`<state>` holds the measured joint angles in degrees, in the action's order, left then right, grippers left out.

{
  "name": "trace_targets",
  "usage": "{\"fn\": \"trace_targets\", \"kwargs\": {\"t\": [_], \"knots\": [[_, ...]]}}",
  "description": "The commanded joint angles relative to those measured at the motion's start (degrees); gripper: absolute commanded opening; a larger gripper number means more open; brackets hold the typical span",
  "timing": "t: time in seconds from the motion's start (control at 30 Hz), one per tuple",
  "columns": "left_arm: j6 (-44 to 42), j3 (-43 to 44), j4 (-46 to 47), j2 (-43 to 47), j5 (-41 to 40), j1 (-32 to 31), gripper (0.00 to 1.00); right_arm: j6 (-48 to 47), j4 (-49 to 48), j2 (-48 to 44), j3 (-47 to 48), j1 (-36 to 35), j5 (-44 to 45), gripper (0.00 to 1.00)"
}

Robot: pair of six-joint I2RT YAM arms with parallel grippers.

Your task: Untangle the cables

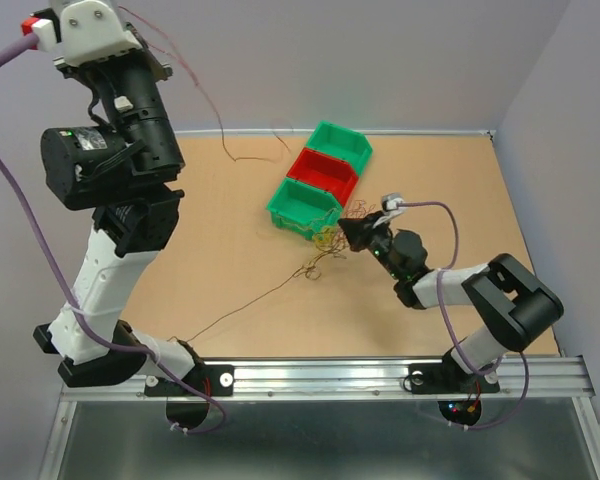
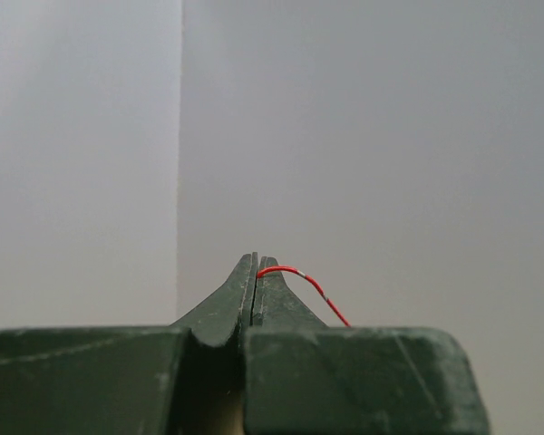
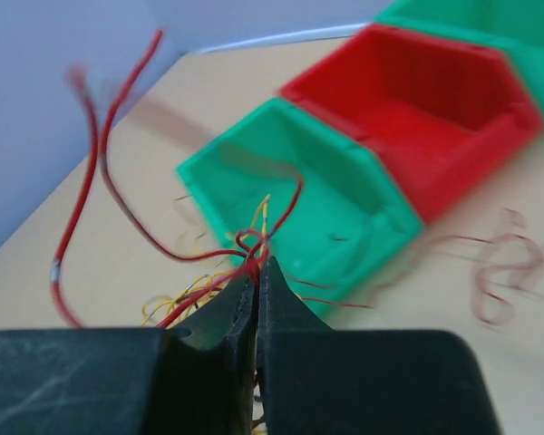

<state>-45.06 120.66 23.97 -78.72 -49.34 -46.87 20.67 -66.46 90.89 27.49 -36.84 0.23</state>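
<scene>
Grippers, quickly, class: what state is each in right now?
Left gripper: shut on a thin red cable.
Right gripper: shut on the cable knot.

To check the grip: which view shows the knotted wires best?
The right wrist view: the knotted wires sit close at the shut right gripper. The top view shows them only as a tiny clump. The left wrist view shows only one red strand.

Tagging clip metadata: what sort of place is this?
Probably a lab robot cell: plain walls boxing in a tabletop, metal mounting rail at its near edge, three plastic bins beside tangled cables.
</scene>
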Motion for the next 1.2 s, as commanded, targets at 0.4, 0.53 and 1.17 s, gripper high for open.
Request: {"fn": "trace_targets", "kwargs": {"t": [0.4, 0.53, 1.17], "knots": [[16.67, -11.50, -2.61, 5.95, 11.72, 9.43, 0.00, 7.02, 14.41, -22.94, -12.19, 13.90, 22.43, 0.01], [17.98, -13.86, -4.54, 4.36, 12.43, 9.34, 0.00, 7.99, 20.92, -28.57, -11.40, 17.23, 26.75, 0.01], [32.84, -41.28, -6.74, 11.75, 41.87, 7.85, 0.00, 5.26, 28.66, -34.02, -10.61, 23.13, 9.97, 0.99]]}}
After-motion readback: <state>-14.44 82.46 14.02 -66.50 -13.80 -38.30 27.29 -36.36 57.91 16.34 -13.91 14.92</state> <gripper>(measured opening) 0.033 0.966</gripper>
